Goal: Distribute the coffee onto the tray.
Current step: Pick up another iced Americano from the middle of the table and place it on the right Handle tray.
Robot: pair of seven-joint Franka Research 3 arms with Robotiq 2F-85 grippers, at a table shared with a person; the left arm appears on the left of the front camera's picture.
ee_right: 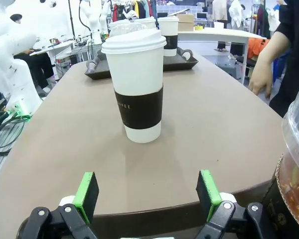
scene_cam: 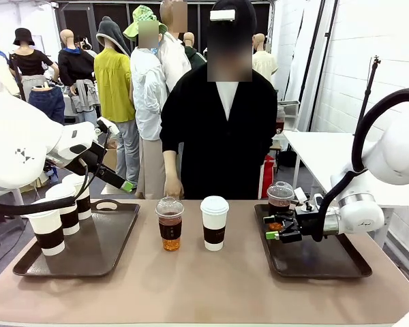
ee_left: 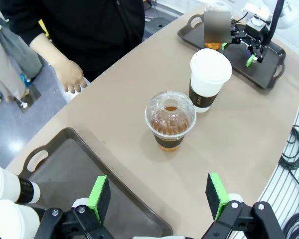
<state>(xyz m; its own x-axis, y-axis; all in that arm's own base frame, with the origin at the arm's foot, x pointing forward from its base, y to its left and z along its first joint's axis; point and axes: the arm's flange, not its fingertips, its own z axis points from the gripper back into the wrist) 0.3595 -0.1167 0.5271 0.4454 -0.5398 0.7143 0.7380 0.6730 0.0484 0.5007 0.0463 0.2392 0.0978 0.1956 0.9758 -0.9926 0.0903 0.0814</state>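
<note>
Front view: three white cups (scene_cam: 51, 231) on left tray (scene_cam: 109, 252), one clear cup (scene_cam: 280, 197) on right tray (scene_cam: 327, 262). Wrist views: left gripper (ee_left: 158, 195) and right gripper (ee_right: 145, 191) both released, empty.

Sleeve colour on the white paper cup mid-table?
Dark brown, on the white paper cup; the right wrist view shows it best.

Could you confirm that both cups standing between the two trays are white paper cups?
Not quite: only one is a white paper cup; the other is a clear plastic cup with a domed lid. The front view shows both standing between the left tray and the right tray.
</note>
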